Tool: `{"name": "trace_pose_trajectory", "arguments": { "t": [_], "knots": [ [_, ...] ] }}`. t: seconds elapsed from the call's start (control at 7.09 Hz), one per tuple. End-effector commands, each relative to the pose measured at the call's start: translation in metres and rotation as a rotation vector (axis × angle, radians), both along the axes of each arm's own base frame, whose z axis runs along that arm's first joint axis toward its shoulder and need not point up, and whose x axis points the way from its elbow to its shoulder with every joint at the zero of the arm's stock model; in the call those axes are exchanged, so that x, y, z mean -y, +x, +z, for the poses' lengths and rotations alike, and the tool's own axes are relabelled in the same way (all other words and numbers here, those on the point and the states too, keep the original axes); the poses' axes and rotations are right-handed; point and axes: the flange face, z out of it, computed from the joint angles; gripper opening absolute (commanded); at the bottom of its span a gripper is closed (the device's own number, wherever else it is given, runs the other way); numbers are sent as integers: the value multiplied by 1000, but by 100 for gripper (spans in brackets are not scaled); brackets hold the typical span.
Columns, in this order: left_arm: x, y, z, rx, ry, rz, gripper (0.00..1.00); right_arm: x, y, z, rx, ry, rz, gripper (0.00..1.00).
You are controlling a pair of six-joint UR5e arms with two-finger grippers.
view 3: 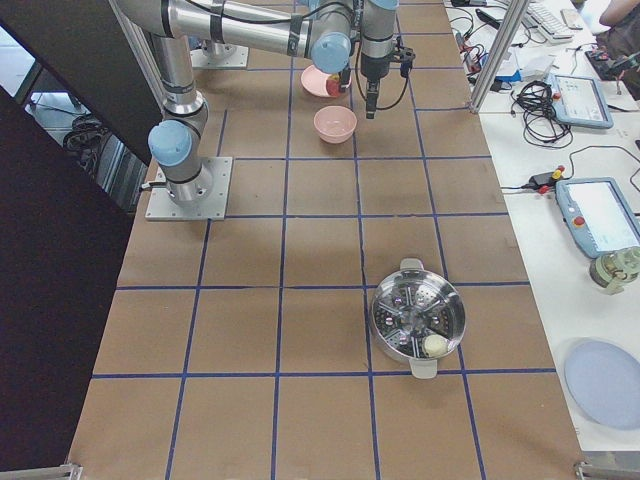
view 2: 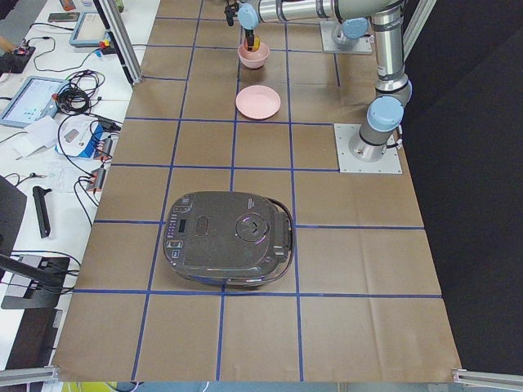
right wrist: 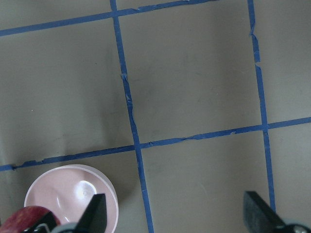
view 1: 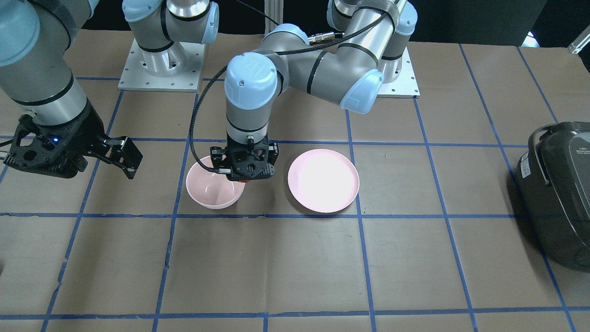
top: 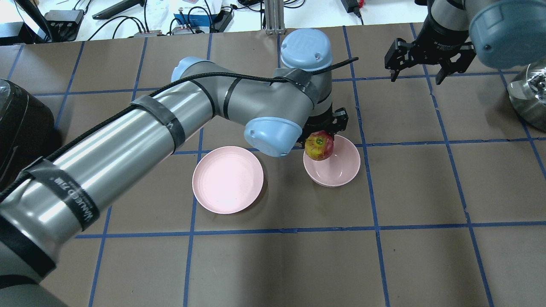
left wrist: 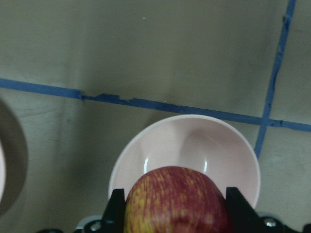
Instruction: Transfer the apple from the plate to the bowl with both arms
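My left gripper (top: pixel 320 140) is shut on the red and yellow apple (top: pixel 319 146) and holds it just above the edge of the deep pink bowl (top: pixel 338 169). In the left wrist view the apple (left wrist: pixel 175 201) sits between both fingers (left wrist: pixel 116 206) with the bowl (left wrist: pixel 194 141) right below. The flat pink plate (top: pixel 227 179) lies empty beside the bowl, on my left. My right gripper (top: pixel 417 74) is open and empty, raised off to the bowl's far right. Its wrist view shows the bowl (right wrist: pixel 73 187) at the lower left.
A black rice cooker (view 1: pixel 562 184) stands at the table's end on my left. A steel steamer pot (view 3: pixel 418 320) stands at the end on my right. Blue tape lines grid the brown table cover (view 1: pixel 295 267). The arm base plates (view 1: pixel 159 74) are at the back.
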Motion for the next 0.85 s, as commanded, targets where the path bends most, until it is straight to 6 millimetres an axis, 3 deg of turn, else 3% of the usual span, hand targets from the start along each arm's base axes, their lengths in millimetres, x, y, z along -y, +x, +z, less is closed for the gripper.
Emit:
{"name": "trace_pose_trajectory", "arguments": {
  "t": [0.0,0.28,0.42,0.56,0.71],
  "knots": [
    [-19,-39,-29,16,20,-30,54,-8,1,12,-9,-27,0,100],
    [-21,-38,-66,50,61,-100,56,-10,-5,9,-40,-7,-3,100],
    [-24,-35,-73,63,68,-126,60,-10,-6,8,-41,-3,0,100],
    [-24,-32,-78,84,55,-160,90,-10,-11,7,-42,3,-10,100],
    [-22,-32,-75,76,39,-171,100,-9,-16,7,-40,3,-19,100]
  ]
}}
